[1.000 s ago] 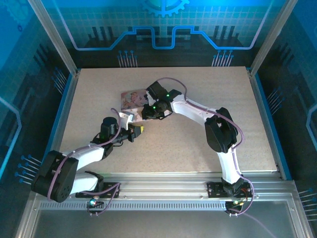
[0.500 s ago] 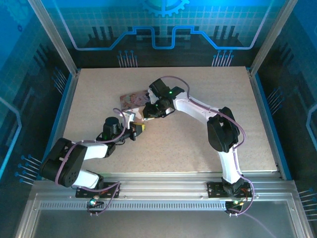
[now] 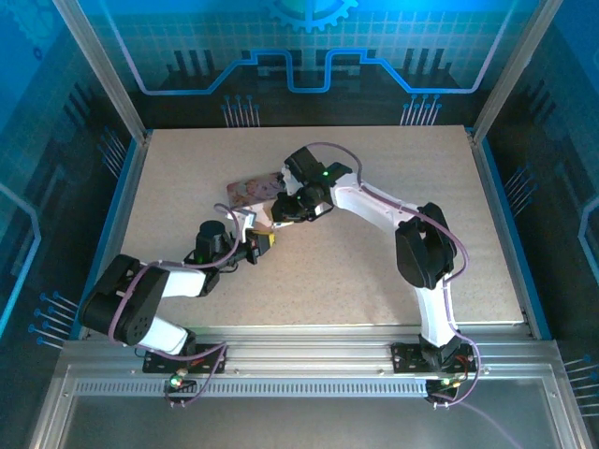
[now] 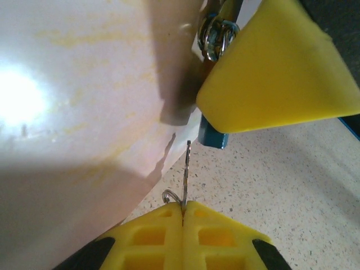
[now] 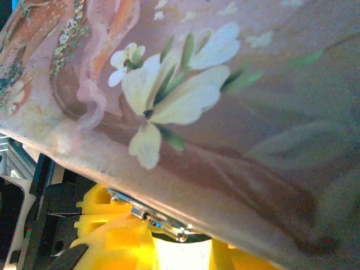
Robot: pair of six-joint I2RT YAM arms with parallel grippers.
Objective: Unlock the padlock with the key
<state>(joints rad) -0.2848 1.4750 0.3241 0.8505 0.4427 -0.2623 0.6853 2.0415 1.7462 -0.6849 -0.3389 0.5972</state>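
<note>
Left pincer [image 4: 183,210] tight on thin grey key [image 4: 187,169], tip just beside dark-blue padlock [image 4: 212,138].

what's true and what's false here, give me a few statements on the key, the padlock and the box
1. The left gripper is shut on the key. True.
2. The key is already inside the padlock. False: its tip sits beside the blue body, with a gap between them.
3. The pink box has a white flower printed on it. True.
4. The pink box is in the far right corner. False: it is left of centre on the table, next to the right gripper.
</note>
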